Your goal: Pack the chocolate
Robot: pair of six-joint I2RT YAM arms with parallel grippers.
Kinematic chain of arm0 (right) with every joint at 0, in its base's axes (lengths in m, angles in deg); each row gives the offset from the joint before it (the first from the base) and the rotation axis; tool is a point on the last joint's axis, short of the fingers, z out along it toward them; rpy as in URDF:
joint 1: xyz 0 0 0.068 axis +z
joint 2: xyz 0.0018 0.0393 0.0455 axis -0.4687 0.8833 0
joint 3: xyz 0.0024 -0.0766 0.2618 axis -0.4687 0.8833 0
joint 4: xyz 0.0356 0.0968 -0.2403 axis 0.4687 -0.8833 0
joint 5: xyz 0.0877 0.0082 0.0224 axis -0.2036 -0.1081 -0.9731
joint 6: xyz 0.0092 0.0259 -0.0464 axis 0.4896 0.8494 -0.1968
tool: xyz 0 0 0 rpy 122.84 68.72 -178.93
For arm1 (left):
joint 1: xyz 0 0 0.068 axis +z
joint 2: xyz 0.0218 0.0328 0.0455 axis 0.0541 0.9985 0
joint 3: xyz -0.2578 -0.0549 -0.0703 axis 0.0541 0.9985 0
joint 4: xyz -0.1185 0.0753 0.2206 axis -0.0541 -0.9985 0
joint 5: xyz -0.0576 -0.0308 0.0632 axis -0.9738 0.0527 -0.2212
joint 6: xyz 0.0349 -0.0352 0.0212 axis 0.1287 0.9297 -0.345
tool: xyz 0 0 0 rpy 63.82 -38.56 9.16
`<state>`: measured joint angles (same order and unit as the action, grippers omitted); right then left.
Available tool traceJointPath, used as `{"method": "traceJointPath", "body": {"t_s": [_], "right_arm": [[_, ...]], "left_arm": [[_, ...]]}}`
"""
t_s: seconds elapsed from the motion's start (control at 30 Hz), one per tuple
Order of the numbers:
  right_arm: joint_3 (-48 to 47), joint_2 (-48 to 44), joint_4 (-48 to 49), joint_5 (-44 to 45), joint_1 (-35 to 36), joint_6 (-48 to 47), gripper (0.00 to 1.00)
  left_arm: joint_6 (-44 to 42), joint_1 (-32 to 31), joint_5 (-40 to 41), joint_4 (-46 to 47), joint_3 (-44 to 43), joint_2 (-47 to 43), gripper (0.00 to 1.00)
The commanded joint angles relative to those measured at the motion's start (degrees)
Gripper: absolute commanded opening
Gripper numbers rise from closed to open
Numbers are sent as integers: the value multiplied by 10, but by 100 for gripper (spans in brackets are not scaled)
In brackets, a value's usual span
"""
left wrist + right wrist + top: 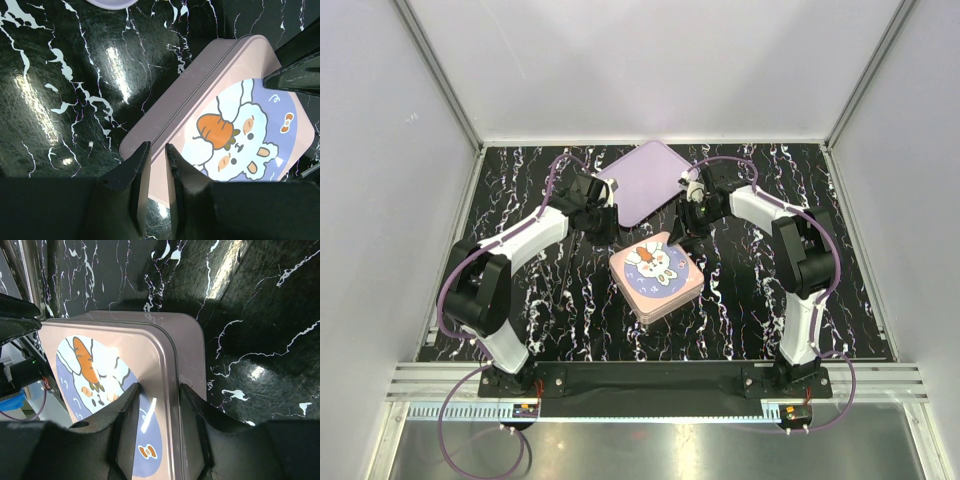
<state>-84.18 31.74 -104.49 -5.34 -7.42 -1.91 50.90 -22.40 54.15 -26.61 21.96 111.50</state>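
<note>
Poised at pink bunny-lid tin w/ L gripper barely parted over its side edge, R gripper spread across lid rim.

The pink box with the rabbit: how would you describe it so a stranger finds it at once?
On the black marbled table, look at the middle, in front of the plain lilac tray. There lies a square pink tin with rounded corners; only it carries a picture, a white rabbit holding an orange carrot.
</note>
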Motion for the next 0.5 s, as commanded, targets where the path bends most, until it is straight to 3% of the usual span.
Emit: {"method": "traceJointPath", "body": {"t_s": [0.0,0.47], "right_arm": [[-9,-15,13,11,5,-9,43],[13,-33,6,-5,5,-34,41]], "left_arm": [[3,-1,12,3,-1,-34,23],[24,-1,34,2,43,-102,27]]}}
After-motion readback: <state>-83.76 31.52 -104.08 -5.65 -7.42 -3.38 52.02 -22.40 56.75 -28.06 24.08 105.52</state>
